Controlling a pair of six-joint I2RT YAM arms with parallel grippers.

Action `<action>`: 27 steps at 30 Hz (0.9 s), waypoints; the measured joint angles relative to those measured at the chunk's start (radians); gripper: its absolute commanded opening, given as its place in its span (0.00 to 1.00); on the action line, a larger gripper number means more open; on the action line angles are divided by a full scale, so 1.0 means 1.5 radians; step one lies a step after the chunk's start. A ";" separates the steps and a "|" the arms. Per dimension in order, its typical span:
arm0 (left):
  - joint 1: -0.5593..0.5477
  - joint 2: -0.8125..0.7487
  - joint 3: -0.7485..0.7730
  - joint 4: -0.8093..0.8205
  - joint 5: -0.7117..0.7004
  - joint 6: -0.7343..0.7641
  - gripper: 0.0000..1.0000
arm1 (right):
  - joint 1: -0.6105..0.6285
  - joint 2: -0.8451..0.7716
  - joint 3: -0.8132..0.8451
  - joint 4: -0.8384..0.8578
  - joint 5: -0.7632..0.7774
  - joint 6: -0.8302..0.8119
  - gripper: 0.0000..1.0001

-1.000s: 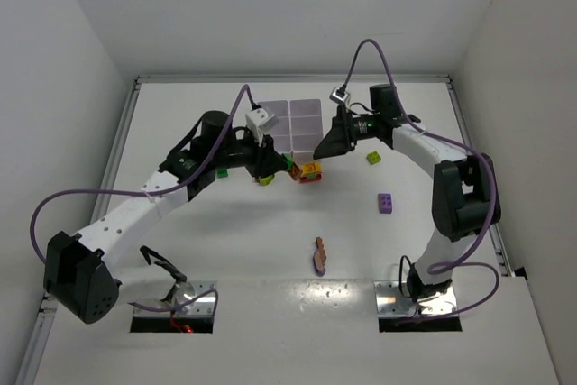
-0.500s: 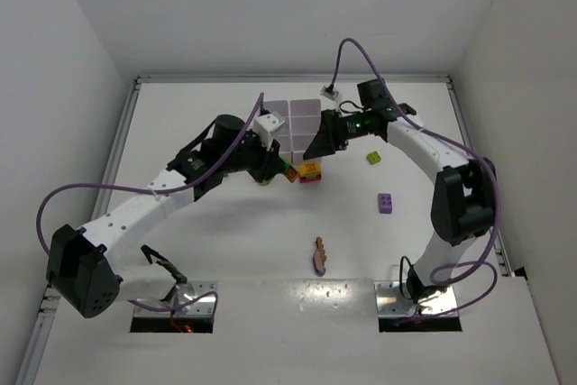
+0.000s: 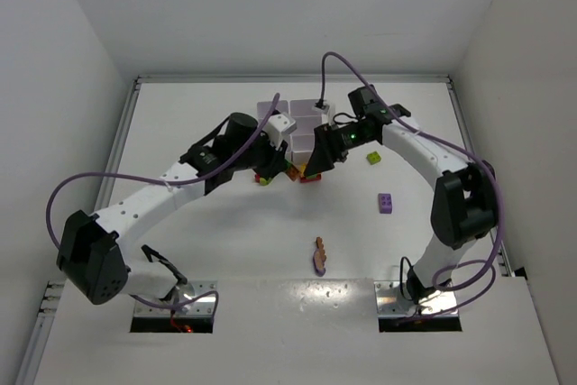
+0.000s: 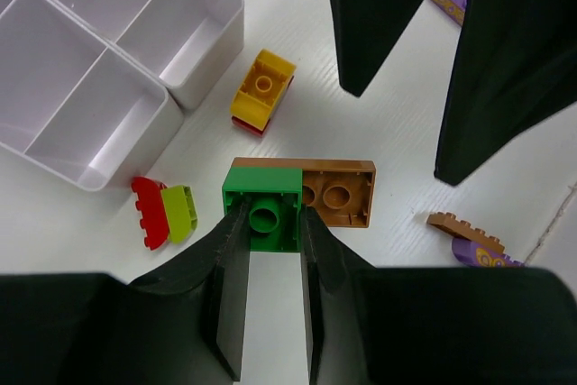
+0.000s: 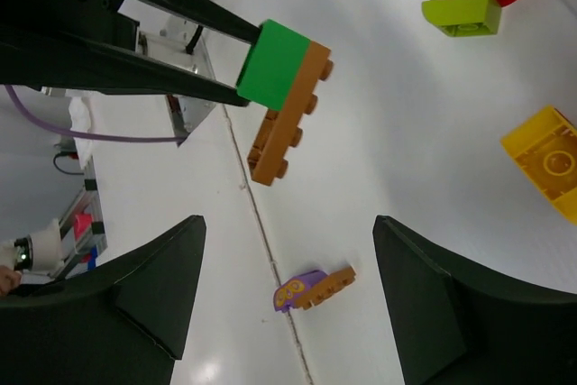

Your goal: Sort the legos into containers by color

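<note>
While the left tool point(image 4: 269, 220) stayed clamped on a green brick point(image 4: 263, 200) stuck to a brown brick point(image 4: 338, 194), raised off the table point(image 3: 270, 232), the right tool point(image 5: 288, 227) had swung in from the right, jaws wide though narrowing, holding nothing. Pulling the two colours apart looked like the next job. Farther off, the tray point(image 4: 216, 51) sat with a yellow brick point(image 4: 261, 87) just beside it.

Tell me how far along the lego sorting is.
Nothing sorted yet: the tray shows only empty compartments. The left gripper holds a green brick stuck to a brown brick, the right gripper open nearby. The yellow brick, red-lime pair, purple brick and lime brick lie loose.
</note>
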 measured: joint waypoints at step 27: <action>-0.046 0.041 0.047 0.002 -0.041 0.013 0.00 | 0.048 0.029 0.007 0.045 0.074 0.046 0.00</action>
